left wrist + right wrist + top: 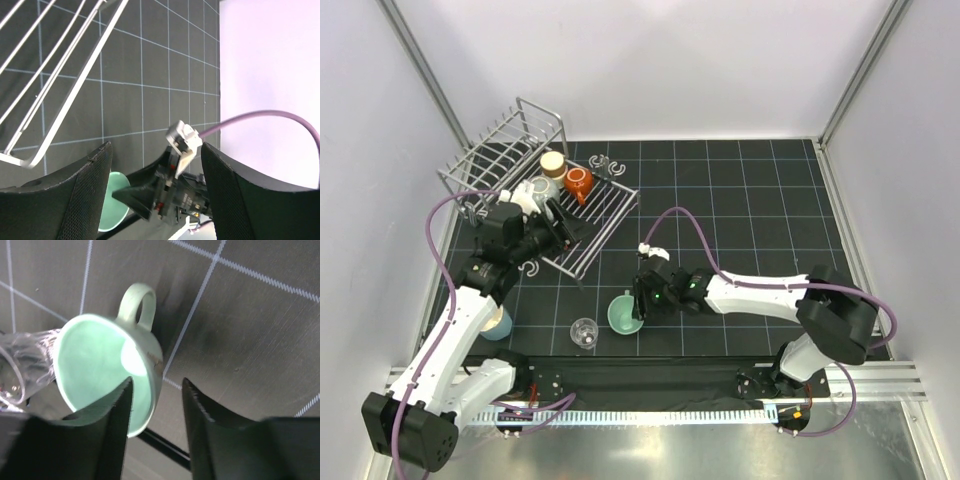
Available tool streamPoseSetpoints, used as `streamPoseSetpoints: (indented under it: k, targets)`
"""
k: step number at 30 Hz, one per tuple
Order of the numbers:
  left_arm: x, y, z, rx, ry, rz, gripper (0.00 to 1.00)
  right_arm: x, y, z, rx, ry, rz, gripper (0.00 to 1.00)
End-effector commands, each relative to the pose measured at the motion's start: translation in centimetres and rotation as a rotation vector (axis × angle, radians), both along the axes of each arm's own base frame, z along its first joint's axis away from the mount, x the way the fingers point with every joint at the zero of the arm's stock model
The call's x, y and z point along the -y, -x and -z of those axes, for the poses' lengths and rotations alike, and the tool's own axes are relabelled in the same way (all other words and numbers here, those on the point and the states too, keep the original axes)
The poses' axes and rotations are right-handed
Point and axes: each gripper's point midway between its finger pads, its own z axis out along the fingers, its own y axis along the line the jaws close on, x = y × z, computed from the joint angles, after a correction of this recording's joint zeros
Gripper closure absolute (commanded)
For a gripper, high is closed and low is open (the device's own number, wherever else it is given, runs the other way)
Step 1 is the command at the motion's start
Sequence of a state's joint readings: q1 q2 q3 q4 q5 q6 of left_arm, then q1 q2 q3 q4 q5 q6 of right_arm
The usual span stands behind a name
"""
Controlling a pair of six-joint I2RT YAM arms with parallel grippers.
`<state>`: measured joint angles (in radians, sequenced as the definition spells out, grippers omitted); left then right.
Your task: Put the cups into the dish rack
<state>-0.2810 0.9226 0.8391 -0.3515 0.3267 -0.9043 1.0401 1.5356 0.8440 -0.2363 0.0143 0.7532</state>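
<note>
- The right claw (156, 386) was released: its fingers (116, 426) stood spread across the wall of the mint green cup (97, 360), one inside the bowl and one outside, with a gap showing on the outer side.
- The mint green cup (623, 316) sat on the dark mat (740, 190) at the tip of that claw. Its mouth faced up towards the wrist and its handle pointed straight ahead, away from the claw. Whether it was slightly tilted could not be told.
- A clear glass (584, 333) stood just beyond the cup from the claw and looked to touch its rim in the wrist view.
- The left claw (565, 228) was also released and held nothing, with its fingers (85, 192) wide apart.
- That claw hung over the near edge of the dish rack (495, 160), whose bars ran away from it.
- Past the left claw, an orange-red cup (578, 182), a beige cup (552, 163) and a grey mug (543, 188) sat in the rack.
- A light blue cup (498, 324) stood on the mat well behind the left claw, partly hidden by its arm.
</note>
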Motion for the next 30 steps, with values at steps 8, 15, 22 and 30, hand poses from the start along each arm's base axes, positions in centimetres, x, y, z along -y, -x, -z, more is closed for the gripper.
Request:
streamPoseSetpoints:
  k: [8,15,22,30]
  targets:
    - [1.1,1.1,-2.2,0.055,0.059,0.081,0.38,-1.4,-2.5,-1.0,0.086,-0.022,0.071,0.78]
    - [2.9,2.2,-4.5,-0.002,0.176,0.167,0.39,0.5,-5.4,-4.1,0.252,0.096,0.095,0.96]
    - [4.3,4.0,-6.9,-0.017,0.260,0.284,0.39,4.7,-8.9,-12.6,0.617,0.217,0.054,0.96]
    - [8.9,6.5,-8.3,0.022,0.235,0.456,0.39,9.4,-8.9,-20.5,1.107,0.222,-0.103,0.96]
